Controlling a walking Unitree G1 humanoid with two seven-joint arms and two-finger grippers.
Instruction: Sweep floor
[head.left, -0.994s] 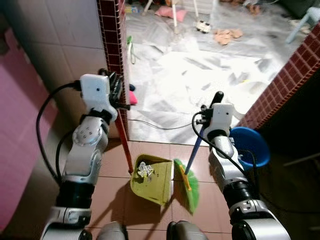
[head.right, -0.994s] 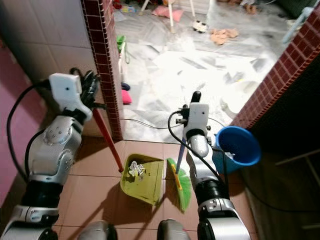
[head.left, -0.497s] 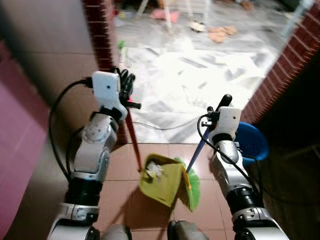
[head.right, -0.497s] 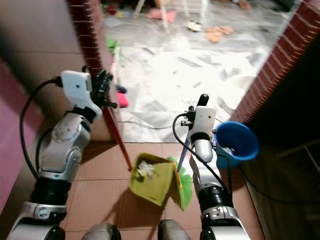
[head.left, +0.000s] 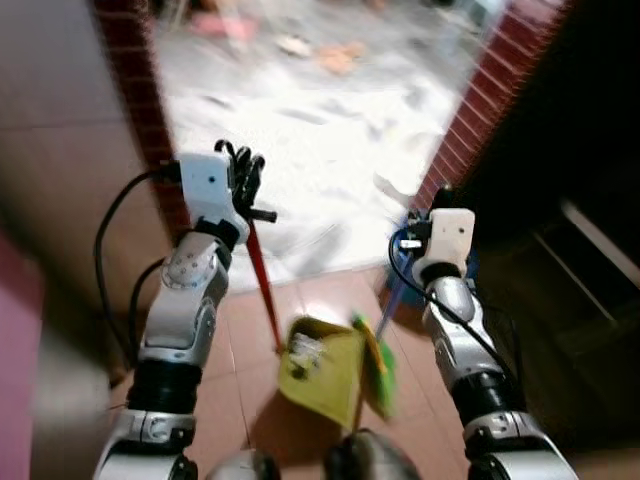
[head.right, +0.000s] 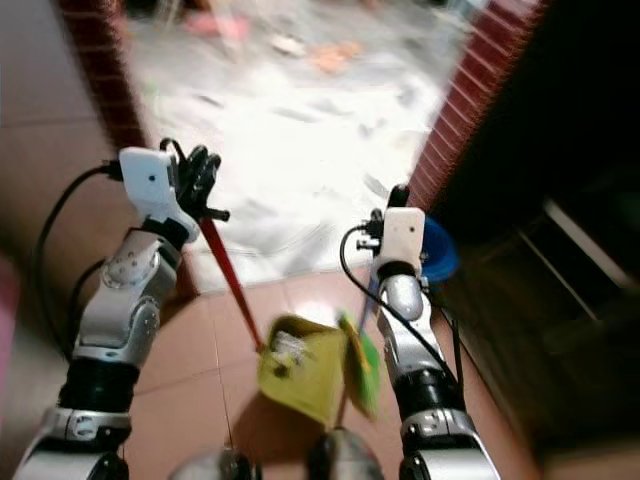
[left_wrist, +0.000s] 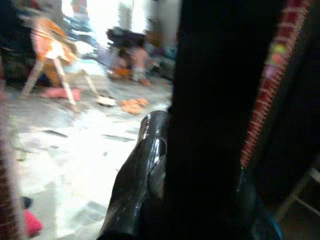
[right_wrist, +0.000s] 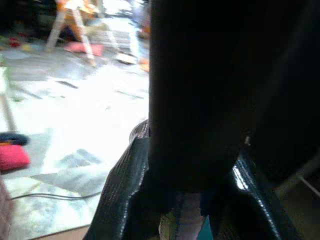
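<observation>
A: What is lying nearest the robot's feet?

B: A yellow-green dustpan (head.left: 320, 365) is hanging just above the brown tiled floor (head.left: 240, 330), carrying a small heap of pale litter (head.left: 307, 350). A green broom head (head.left: 378, 360) is sitting right beside it, touching its right edge. Everything is blurring.

A: And who is holding them?

B: The left gripper (head.left: 248, 185) is pinching the top of the dustpan's red handle (head.left: 264, 280), fingers wrapped around it. The right gripper (head.left: 436, 200) is clamping the blue broom handle (head.left: 390, 305), which is slanting down to the green head. In the right wrist view, a pale bluish shaft is sitting between the black fingers (right_wrist: 125, 195).

A: What is lying beyond?

B: A blue bucket (head.right: 438, 250) is standing just behind the right arm, beside a red brick pillar (head.left: 490, 90). Another brick pillar (head.left: 135, 90) is rising on the left. Farther off, a bright marbled floor (head.left: 310, 140) is stretching away, with an orange stool (left_wrist: 47, 55) and scattered things at its far edge.
</observation>
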